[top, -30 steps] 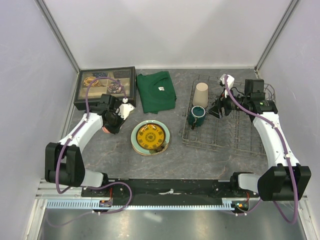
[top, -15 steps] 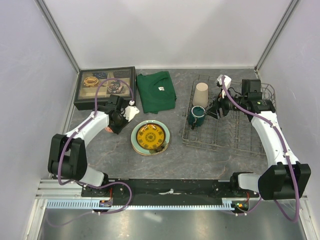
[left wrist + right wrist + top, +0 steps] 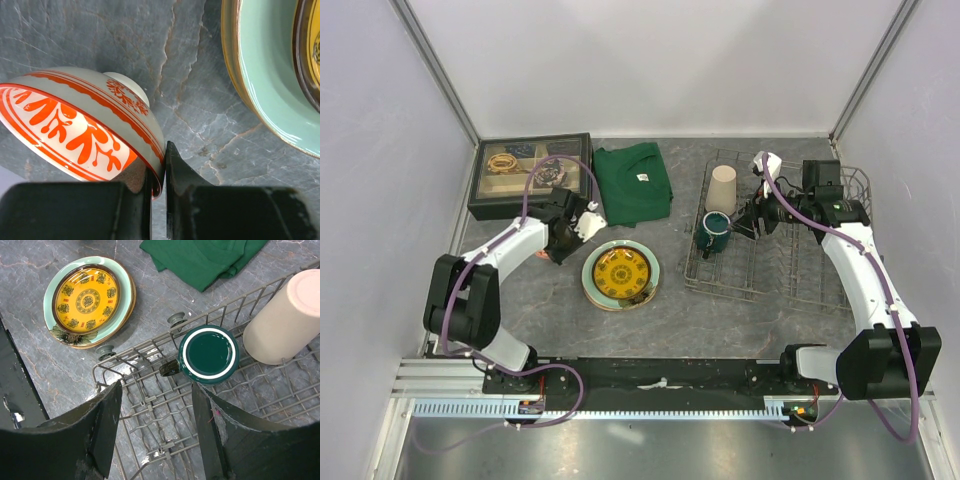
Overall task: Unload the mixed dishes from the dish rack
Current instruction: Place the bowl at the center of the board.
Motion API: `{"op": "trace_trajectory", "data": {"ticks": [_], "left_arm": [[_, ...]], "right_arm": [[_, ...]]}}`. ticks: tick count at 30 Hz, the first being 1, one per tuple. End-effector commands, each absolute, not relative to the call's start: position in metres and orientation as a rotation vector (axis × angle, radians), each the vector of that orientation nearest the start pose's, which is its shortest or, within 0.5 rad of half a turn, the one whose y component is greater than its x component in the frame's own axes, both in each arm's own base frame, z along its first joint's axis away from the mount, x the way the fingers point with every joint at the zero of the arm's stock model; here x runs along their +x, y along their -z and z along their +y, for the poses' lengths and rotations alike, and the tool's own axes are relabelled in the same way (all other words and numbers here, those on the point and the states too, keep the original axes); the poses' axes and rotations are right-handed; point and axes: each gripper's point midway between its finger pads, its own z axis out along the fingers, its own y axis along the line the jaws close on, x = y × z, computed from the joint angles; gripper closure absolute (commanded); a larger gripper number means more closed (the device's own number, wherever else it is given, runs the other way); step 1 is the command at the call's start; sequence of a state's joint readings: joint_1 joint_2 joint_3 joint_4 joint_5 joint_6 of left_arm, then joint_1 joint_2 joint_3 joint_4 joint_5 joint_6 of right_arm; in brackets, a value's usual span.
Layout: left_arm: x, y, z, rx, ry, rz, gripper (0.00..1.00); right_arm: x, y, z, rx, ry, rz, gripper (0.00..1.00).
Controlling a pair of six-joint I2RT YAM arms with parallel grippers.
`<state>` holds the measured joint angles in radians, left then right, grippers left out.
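Grey wire makes the dish rack [image 3: 800, 280], which stands on the right part of the stone-patterned tabletop [image 3: 200, 100]. Inside the rack, at its left side, the dark green mug [image 3: 208, 354] stands upside down. The beige tumbler [image 3: 282, 325] stands just behind it with the mouth down.

The right hand [image 3: 156, 390] hangs over the floor of the rack, just beside the mug. Its two fingers are spread wide and it holds nothing.

To the left of the rack, outside it, three plates lie in one pile. The small yellow plate [image 3: 87, 298] is on top, the pale green plate [image 3: 50, 295] is under it, and only the edge of the cream plate [image 3: 230, 50] shows at the bottom.

Further left of the rack, just past this pile, the left hand [image 3: 159, 170] has its fingers pressed together on the rim of the red-and-white bowl [image 3: 75, 125]. The bowl is tilted on its side above the tabletop. I cannot tell if its foot touches the surface.

A folded green cloth [image 3: 205, 257] lies behind the plates, to the left of the rack.
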<state>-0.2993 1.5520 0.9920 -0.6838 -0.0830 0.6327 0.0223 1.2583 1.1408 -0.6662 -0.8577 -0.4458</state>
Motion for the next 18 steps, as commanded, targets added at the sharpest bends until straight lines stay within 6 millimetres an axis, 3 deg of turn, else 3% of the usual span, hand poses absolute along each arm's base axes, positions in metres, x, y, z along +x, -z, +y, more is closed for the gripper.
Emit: {"op": "trace_trajectory", "data": {"ticks": [1,18], "left_arm": [[0.332,-0.073,-0.053,1.275,-0.306,2.420,0.98],[0.342,-0.068,-0.045,1.329,-0.410,2.424,0.99]], "right_arm": [[0.303,-0.230,0.130,-0.907,-0.748,1.911,0.34],[0.303,-0.229,0.130,-0.911,-0.744,1.913,0.34]]}}
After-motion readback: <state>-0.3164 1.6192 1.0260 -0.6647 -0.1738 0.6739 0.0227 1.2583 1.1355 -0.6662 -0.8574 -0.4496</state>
